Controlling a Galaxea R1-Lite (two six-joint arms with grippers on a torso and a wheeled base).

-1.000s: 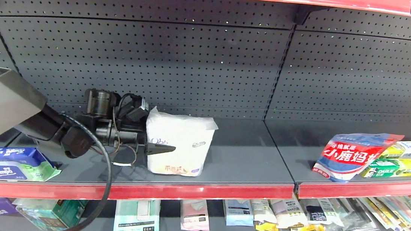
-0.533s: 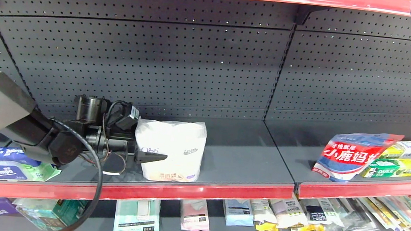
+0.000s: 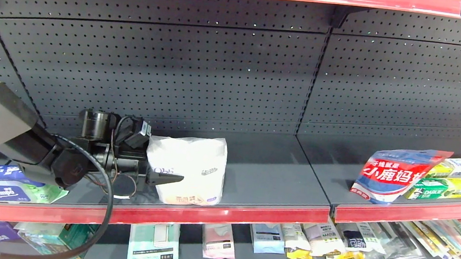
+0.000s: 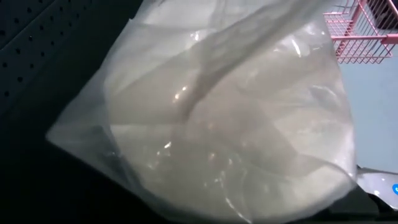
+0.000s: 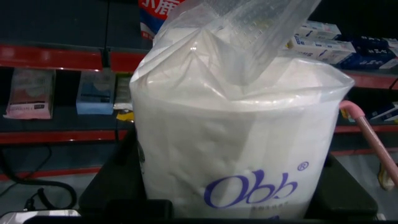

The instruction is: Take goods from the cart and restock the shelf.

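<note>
On shelf (image 3: 277, 174), pack (image 3: 195, 166) in left pincer (image 3: 178, 170)

Far finger of the left gripper (image 3: 175, 171) hidden behind the tissue pack (image 3: 199, 164), which is blurred at close range in the left wrist view; wipes pack (image 3: 9, 190) partly covered by the arm (image 3: 38, 151); second tissue pack (image 5: 242, 143) cut off by the edge of the right wrist view.

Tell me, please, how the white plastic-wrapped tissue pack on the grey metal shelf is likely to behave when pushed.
The white plastic-wrapped tissue pack probably squashes softly: its loose film wrinkles. It looks light for its bulk, as the left gripper clamps one side. Upright near the red front edge of the grey metal shelf, it might tip if shoved.
</note>
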